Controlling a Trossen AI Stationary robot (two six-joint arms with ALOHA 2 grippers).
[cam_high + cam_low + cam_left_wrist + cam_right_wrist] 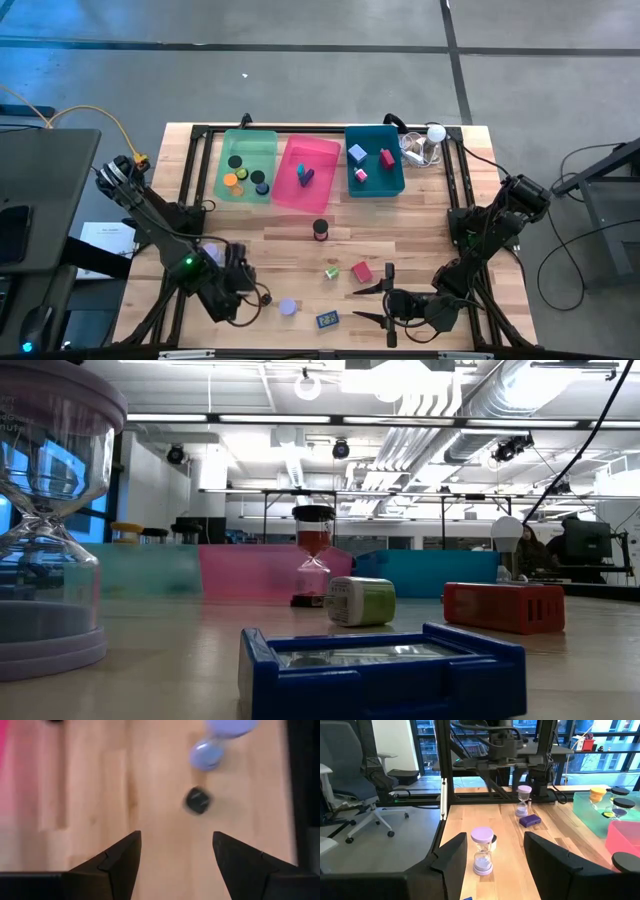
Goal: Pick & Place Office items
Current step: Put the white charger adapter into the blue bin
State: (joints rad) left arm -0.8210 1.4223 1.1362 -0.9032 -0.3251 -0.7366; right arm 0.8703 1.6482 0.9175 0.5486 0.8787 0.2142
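The office items lie spread over the wooden table. A lavender hourglass (pixel 288 307), a flat blue piece (pixel 327 320), a green block (pixel 331 271), a red block (pixel 361 272) and a black-topped red hourglass (pixel 320 229) stand on the boards. More pieces lie in the green bin (pixel 246 165), pink bin (pixel 307 172) and teal bin (pixel 374 160). My left gripper (pixel 176 837) is open near the table's near-left part, above bare wood, with a small dark piece (pixel 198 800) and a lavender hourglass (pixel 215 750) ahead of it. My right gripper (pixel 496 840) is open and level, pointing left at the lavender hourglass (pixel 482 850).
A white ball-topped clear gadget (pixel 425 140) sits at the far right corner beside the teal bin. A black frame rail (pixel 462 190) runs along the table's edges. A second lavender hourglass (pixel 523 800) and a purple block (pixel 530 820) stand below the left arm. Bare wood lies between the bins and the loose pieces.
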